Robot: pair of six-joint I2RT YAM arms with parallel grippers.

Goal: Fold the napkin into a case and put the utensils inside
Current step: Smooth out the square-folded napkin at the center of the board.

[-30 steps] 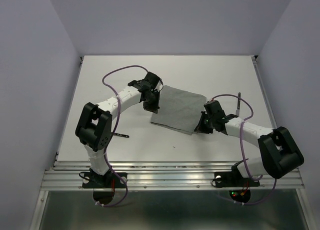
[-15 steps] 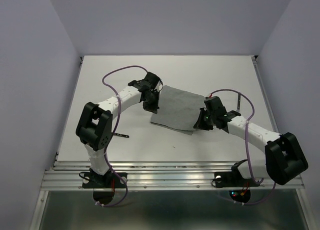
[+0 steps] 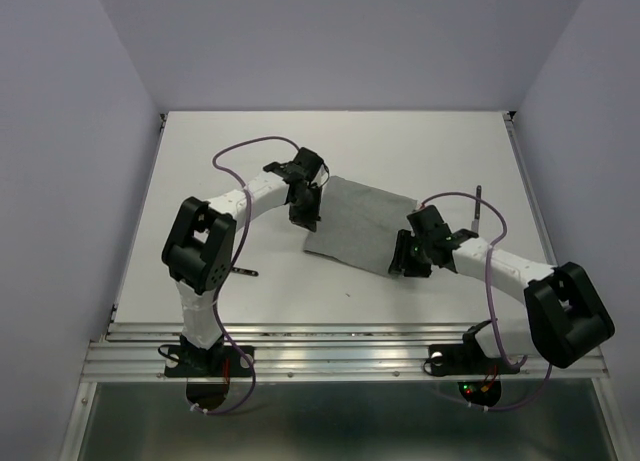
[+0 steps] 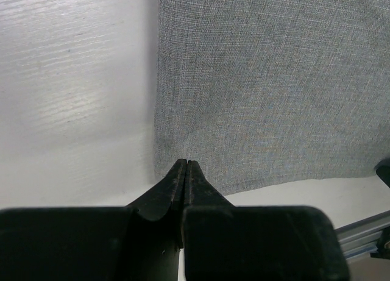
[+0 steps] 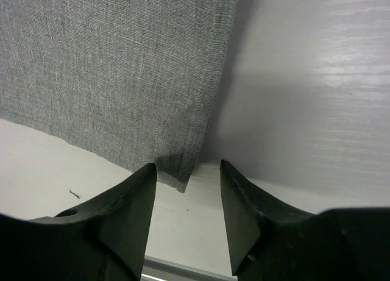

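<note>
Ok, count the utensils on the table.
2. One utensil lies near-left of the napkin; the other lies to its right. More may be hidden underneath.

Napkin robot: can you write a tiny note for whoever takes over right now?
Left claw: shut above the napkin's left edge.
Right claw: open around its near right corner, not gripping.
Two utensils show on the table, outside the cloth: one far right, another near left.
Done: no case yet.
Left: fold it narrower, slip the utensils in.
</note>
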